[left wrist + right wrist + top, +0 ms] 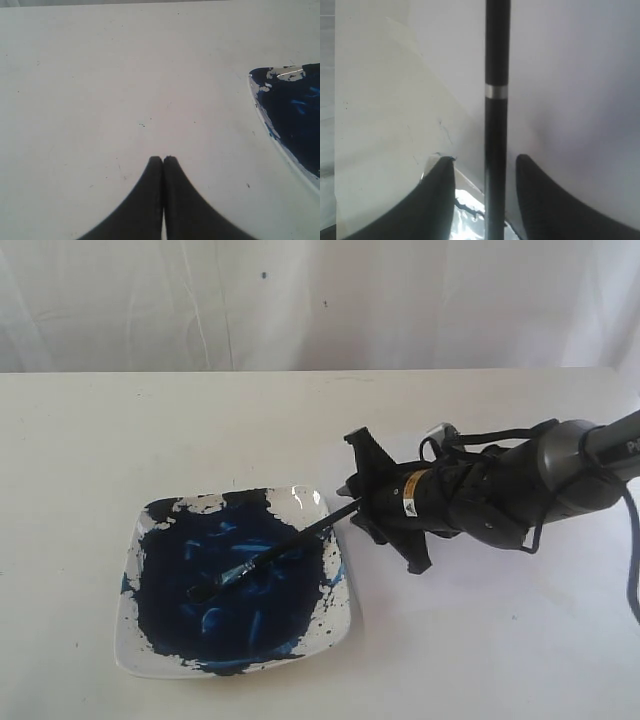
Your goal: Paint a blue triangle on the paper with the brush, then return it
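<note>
The slim black-handled brush (275,552) lies slanted across the glossy square dish (300,502) at lower left, its bristles in thick dark-blue paint. The right gripper (358,505) has its curved matte jaws spread around the handle's end with gaps on both sides. The left gripper (163,160) is pressed closed.

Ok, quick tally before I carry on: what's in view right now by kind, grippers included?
Dish, smeared with blue paint: 1
Brush, lying in the dish: 1
Paper, white sheet: 1
Grippers: 2, the left gripper and the right gripper
Total: 5
</note>
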`<move>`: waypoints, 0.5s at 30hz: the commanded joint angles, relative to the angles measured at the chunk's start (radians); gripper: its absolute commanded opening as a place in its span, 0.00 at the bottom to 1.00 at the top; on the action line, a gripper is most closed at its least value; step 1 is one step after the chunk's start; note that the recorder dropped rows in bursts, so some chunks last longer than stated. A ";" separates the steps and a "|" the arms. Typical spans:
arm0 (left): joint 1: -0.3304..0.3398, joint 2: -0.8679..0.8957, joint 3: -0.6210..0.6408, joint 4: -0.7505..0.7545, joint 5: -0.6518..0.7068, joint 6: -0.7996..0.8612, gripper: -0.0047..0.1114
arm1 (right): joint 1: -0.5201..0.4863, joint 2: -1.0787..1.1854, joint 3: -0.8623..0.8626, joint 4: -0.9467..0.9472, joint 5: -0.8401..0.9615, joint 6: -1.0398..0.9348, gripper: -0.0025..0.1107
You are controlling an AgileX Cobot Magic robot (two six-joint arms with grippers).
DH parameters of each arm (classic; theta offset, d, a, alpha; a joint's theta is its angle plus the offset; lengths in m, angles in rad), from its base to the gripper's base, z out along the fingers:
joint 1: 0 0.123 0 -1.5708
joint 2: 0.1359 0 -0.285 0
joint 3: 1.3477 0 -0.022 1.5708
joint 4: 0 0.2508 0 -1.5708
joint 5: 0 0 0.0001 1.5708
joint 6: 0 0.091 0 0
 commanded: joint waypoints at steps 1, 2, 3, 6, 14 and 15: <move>0.003 -0.004 0.003 -0.010 -0.003 -0.001 0.04 | -0.006 0.025 -0.003 -0.006 -0.014 0.002 0.36; 0.003 -0.004 0.003 -0.010 -0.003 -0.001 0.04 | -0.006 0.029 -0.003 -0.006 -0.022 0.002 0.36; 0.003 -0.004 0.003 -0.010 -0.003 -0.001 0.04 | -0.006 0.034 -0.003 -0.006 -0.033 0.002 0.36; 0.003 -0.004 0.003 -0.010 -0.003 -0.001 0.04 | -0.006 0.038 -0.006 -0.002 -0.045 0.002 0.36; 0.003 -0.004 0.003 -0.010 -0.003 -0.001 0.04 | -0.006 0.051 -0.024 0.005 -0.041 0.002 0.35; 0.003 -0.004 0.003 -0.010 -0.003 -0.001 0.04 | -0.006 0.053 -0.024 0.005 -0.039 0.002 0.34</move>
